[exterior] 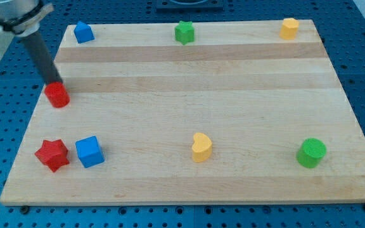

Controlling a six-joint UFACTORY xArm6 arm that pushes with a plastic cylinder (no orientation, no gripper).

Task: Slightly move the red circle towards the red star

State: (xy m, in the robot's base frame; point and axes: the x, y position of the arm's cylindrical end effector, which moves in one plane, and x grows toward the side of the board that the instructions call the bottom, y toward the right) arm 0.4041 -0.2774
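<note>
The red circle (57, 95) lies near the board's left edge, about midway up the view. The red star (52, 154) lies below it, near the bottom left corner. My dark rod comes down from the view's top left, and my tip (53, 83) touches the top edge of the red circle, on the side away from the star.
A blue cube (89, 151) sits just right of the red star. A blue block (83, 31), a green star (184, 31) and a yellow block (289, 28) line the top edge. A yellow heart (201, 147) and a green circle (311, 152) lie along the bottom.
</note>
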